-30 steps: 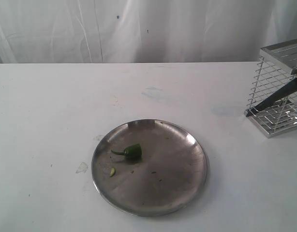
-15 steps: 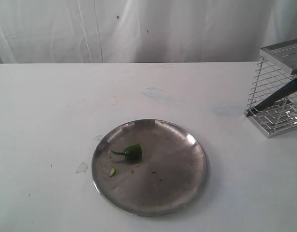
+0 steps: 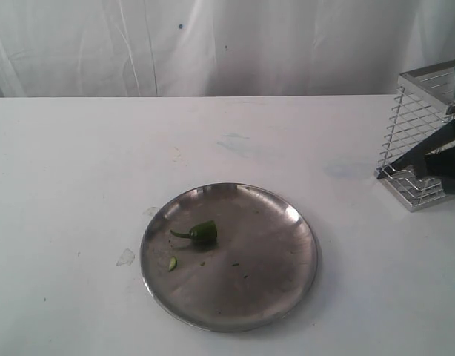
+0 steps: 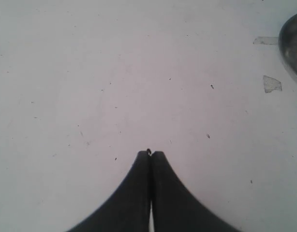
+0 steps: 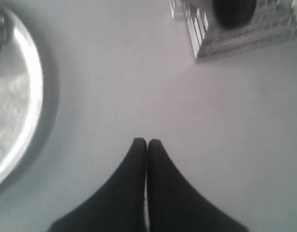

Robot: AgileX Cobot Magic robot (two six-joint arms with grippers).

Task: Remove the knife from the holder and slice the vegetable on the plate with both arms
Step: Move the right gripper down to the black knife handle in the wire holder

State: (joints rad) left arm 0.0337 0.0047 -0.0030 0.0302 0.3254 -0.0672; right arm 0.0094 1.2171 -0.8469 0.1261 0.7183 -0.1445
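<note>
The steel plate [image 3: 261, 256] lies on the white table with the dark green vegetable [image 3: 204, 232] on its left half, stem pointing left. The wire holder [image 3: 416, 119] stands at the far right, and the knife [image 3: 424, 150] leans in it with its black handle slanting up to the right. In the left wrist view my left gripper [image 4: 150, 153] is shut and empty over bare table, with the plate rim [image 4: 292, 41] off to one side. My right gripper [image 5: 147, 141] is shut and empty above the table between the plate [image 5: 27, 96] and the holder [image 5: 235, 34].
A small green slice [image 3: 172, 263] lies on the plate near the vegetable. A pale scrap [image 3: 125, 257] sits on the table left of the plate. A dark part of the right arm [image 3: 451, 165] shows at the right edge against the holder. A white curtain hangs behind the table.
A dark shape of the right arm has come into the exterior view at the right edge, in front of the holder. Plate, vegetable and knife have not moved.
</note>
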